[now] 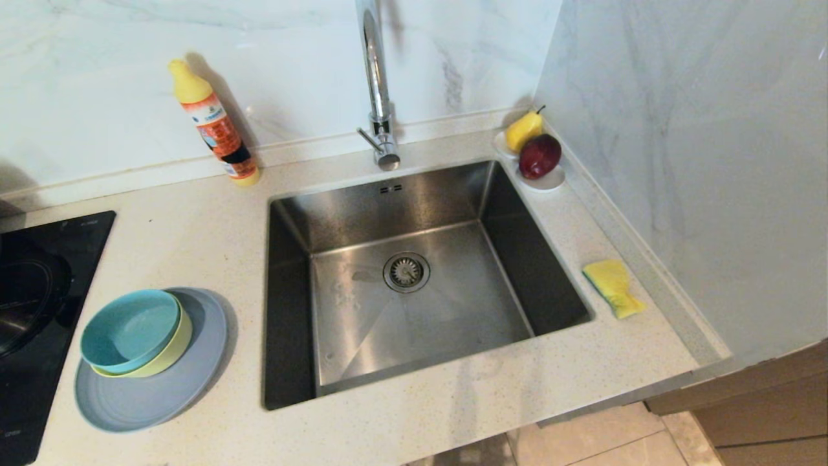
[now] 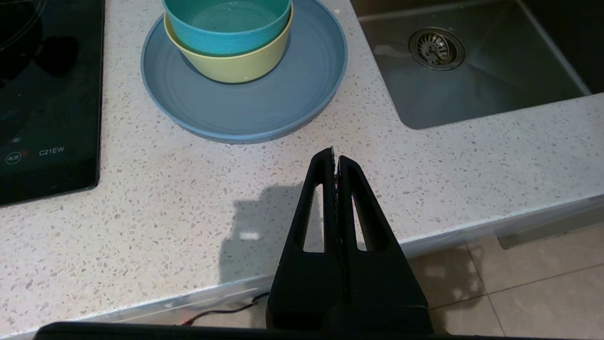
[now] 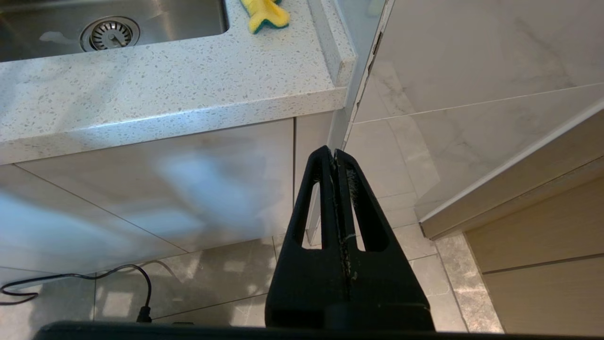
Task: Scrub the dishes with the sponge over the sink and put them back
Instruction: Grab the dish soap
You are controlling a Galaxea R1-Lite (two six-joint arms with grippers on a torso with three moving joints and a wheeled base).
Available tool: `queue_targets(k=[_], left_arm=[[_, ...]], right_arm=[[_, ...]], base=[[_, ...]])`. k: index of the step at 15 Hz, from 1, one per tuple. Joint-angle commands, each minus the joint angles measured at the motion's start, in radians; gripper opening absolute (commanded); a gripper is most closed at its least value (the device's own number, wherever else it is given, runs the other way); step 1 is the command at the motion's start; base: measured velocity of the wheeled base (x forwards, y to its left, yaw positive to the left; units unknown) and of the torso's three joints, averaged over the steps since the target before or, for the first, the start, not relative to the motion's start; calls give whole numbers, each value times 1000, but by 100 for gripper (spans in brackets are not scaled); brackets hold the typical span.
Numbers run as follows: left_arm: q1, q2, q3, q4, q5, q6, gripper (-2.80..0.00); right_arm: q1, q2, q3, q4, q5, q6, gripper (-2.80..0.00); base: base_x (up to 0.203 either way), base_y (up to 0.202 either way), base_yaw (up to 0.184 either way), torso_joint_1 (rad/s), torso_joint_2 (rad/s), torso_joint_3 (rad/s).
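Observation:
The dishes stand stacked on the counter left of the sink [image 1: 414, 336]: a teal bowl [image 1: 126, 330] nested in a yellow-green bowl [image 1: 169, 355], both on a grey-blue plate [image 1: 162, 395]. The yellow sponge [image 1: 613, 287] lies on the counter right of the sink, its dark green underside showing in the right wrist view [image 3: 265, 13]. My left gripper [image 2: 335, 153] is shut and empty, low over the counter's front edge, short of the plate [image 2: 245, 111]. My right gripper [image 3: 334, 153] is shut and empty, above counter height in front of the cabinet, right of the sink. Neither arm shows in the head view.
A chrome tap [image 1: 378, 84] rises behind the sink. A yellow-capped detergent bottle [image 1: 213, 126] stands at the back wall. A white dish [image 1: 550, 181] with a pear and a red fruit sits in the back right corner. A black hob [image 1: 39, 304] lies left of the dishes. A marble wall [image 1: 698, 162] bounds the right.

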Motion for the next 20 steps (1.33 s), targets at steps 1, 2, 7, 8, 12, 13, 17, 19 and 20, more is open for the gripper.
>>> queue_targets(k=[1, 2, 7, 8, 12, 13, 17, 19, 20], left_arm=[[0, 0, -1, 0, 0, 1, -280], [0, 0, 0, 1, 0, 2, -280], [0, 0, -1, 3, 4, 2, -280], [0, 0, -19, 5, 4, 3, -280], [0, 112, -239, 9, 3, -1, -280], [0, 171, -309, 7, 5, -7, -280], [0, 445, -510, -17, 19, -34, -280], [0, 622, -578, -92, 23, -49, -280], [-1, 713, -622, -137, 32, -54, -280]], right_arm=[[0, 0, 0, -1, 0, 0, -280], [1, -2, 0, -1, 0, 0, -280], [1, -2, 0, -1, 0, 0, -280], [1, 0, 0, -1, 0, 0, -280], [1, -1, 0, -1, 0, 0, -280], [1, 0, 0, -1, 0, 0, -280], [1, 0, 0, -1, 0, 0, -280], [1, -2, 0, -1, 0, 0, -280], [1, -2, 0, -1, 0, 0, -280]], base=[[0, 0, 0, 0, 0, 0], [0, 0, 0, 0, 0, 0], [0, 0, 0, 0, 0, 0], [0, 0, 0, 0, 0, 0], [0, 0, 0, 0, 0, 0], [0, 0, 0, 0, 0, 0], [0, 0, 0, 0, 0, 0], [0, 0, 0, 0, 0, 0], [0, 0, 0, 0, 0, 0]])
